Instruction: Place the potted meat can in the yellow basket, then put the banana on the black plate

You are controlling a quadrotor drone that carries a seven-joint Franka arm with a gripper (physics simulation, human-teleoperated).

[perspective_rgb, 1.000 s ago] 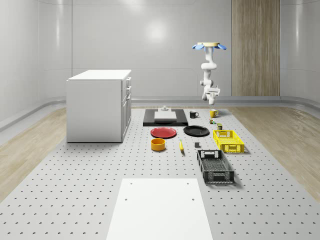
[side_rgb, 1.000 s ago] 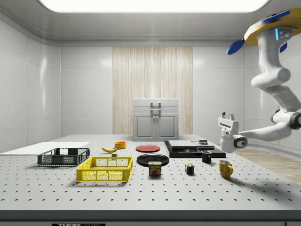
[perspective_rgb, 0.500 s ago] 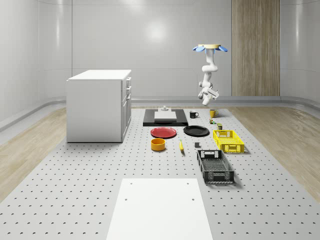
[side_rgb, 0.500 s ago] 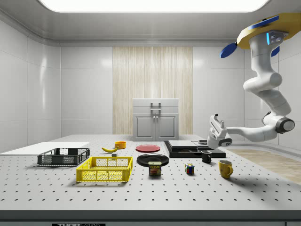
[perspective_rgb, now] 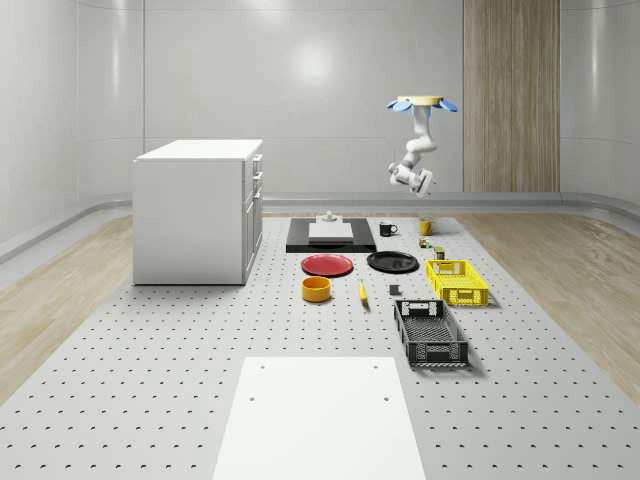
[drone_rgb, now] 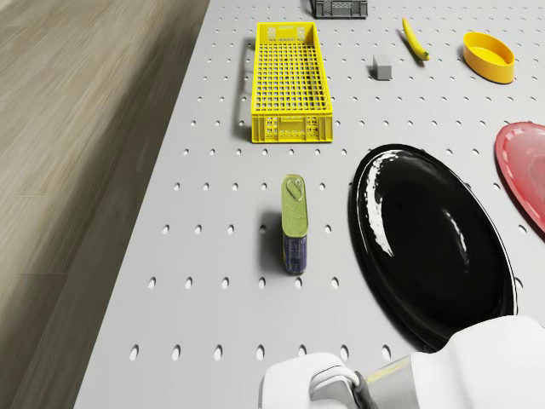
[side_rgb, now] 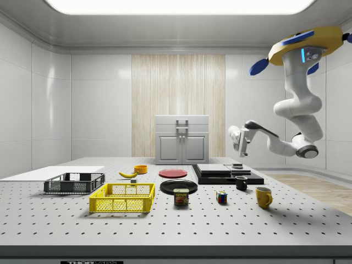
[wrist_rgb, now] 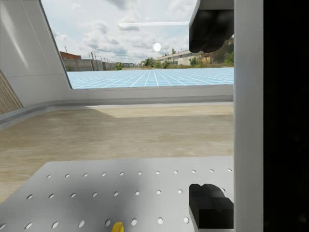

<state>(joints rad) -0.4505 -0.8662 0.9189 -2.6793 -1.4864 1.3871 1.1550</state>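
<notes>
Your drone point(side_rgb: 308, 44) hovers high above the far right end of the table point(side_rgb: 165, 225) in the side view, its arm folded so the gripper point(side_rgb: 237, 138) hangs in the air on the mugs' side of the black tray point(side_rgb: 226, 175), holding nothing; in the wrist view its fingers point(wrist_rgb: 207, 210) stand wide apart. The potted meat can point(drone_rgb: 295, 223) stands on the table between the yellow basket point(drone_rgb: 289, 81) and the black plate point(drone_rgb: 430, 251); the banana point(drone_rgb: 414, 40) lies near the yellow bowl point(drone_rgb: 489, 56), well apart from the plate.

Your drone view crops the red plate point(drone_rgb: 524, 166) at its edge; in the whole-scene view the potted meat can point(perspective_rgb: 439, 254) looks too small to identify.
</notes>
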